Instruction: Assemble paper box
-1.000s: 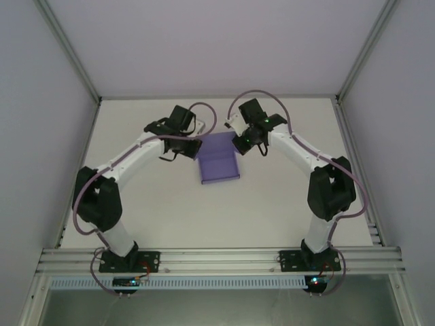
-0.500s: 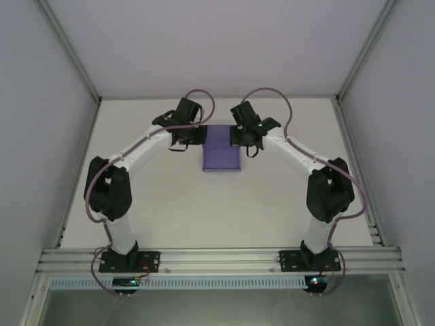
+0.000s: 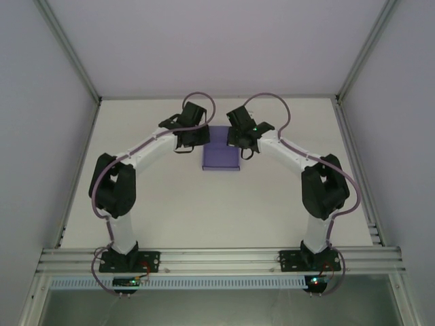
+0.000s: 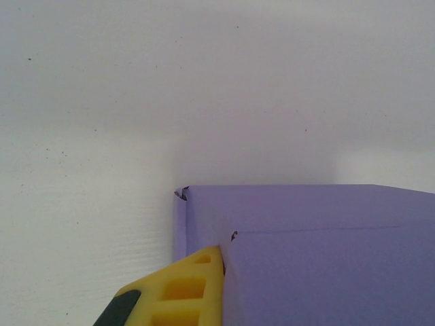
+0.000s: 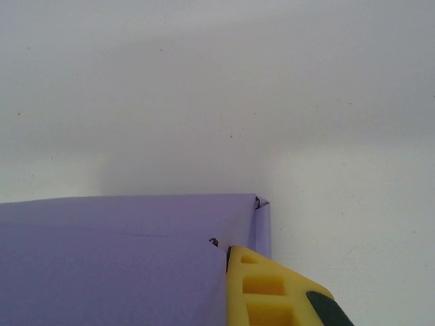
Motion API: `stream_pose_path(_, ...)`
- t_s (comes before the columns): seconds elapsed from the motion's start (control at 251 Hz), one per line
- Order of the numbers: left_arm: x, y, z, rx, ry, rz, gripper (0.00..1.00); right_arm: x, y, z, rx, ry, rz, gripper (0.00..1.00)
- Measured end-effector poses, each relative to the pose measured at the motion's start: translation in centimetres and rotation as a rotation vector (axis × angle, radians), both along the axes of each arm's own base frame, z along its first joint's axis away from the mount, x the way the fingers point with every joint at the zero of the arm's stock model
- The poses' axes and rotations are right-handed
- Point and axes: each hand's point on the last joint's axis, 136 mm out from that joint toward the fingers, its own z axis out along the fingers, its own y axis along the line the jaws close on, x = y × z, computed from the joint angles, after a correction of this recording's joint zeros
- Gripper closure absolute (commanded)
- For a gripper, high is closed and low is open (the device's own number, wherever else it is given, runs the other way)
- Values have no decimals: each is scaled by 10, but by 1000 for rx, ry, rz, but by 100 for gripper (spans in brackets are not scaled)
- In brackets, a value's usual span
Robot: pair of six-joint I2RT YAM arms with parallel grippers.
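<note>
The lavender paper box [image 3: 221, 157] lies on the white table [image 3: 156, 197] between both arms, square to the table. My left gripper [image 3: 197, 136] is at its far left corner and my right gripper [image 3: 239, 138] at its far right corner. In the left wrist view one yellow finger [image 4: 183, 292] lies flat against the outside of the box's [image 4: 319, 258] left wall, and the other finger is hidden behind the card. The right wrist view mirrors this: a yellow finger [image 5: 265, 292] presses the right wall of the box [image 5: 115, 265]. Both grippers are shut on the card.
White enclosure walls [image 3: 41, 136] stand on three sides, with aluminium posts [image 3: 71, 61] at the back corners. An aluminium rail [image 3: 217, 258] carrying both arm bases runs along the near edge. Bare table lies in front of the box.
My left gripper moved inward and towards the far end of the box; the right one moved only a little. The box turned from slightly skewed to square and slid a little farther back.
</note>
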Motion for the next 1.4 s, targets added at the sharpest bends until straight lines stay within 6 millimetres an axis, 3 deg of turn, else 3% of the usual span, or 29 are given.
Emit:
stream_pose_path(0.22, -9, 4, -28, 28, 11, 2, 100, -7, 2, -34, 5, -56, 19, 100)
stream_pose_path(0.495, -14, 3, -30, 26, -48, 10, 99, -15, 3, -34, -20, -135, 42, 100)
stream_pose_path(0.81, -42, 0, -37, 27, 6, -41, 67, -24, 2, -35, -49, -177, 55, 100)
stream_pose_path(1.026, -55, 4, -17, 15, 16, -64, 31, -33, 9, -36, -63, -195, 79, 100)
stream_pose_path(1.09, -57, 4, -7, 6, 15, -64, 16, -35, 9, -36, -66, -199, 80, 100)
stream_pose_path(1.129, -58, 3, 0, 1, 7, -73, 0, -36, 10, -36, -65, -201, 81, 100)
stream_pose_path(1.281, -62, 9, 14, -24, 15, -57, 0, -36, 9, -36, -70, -210, 76, 100)
stream_pose_path(1.401, -59, 25, 26, -76, 32, -19, 0, -38, 9, -37, -86, -222, 69, 100)
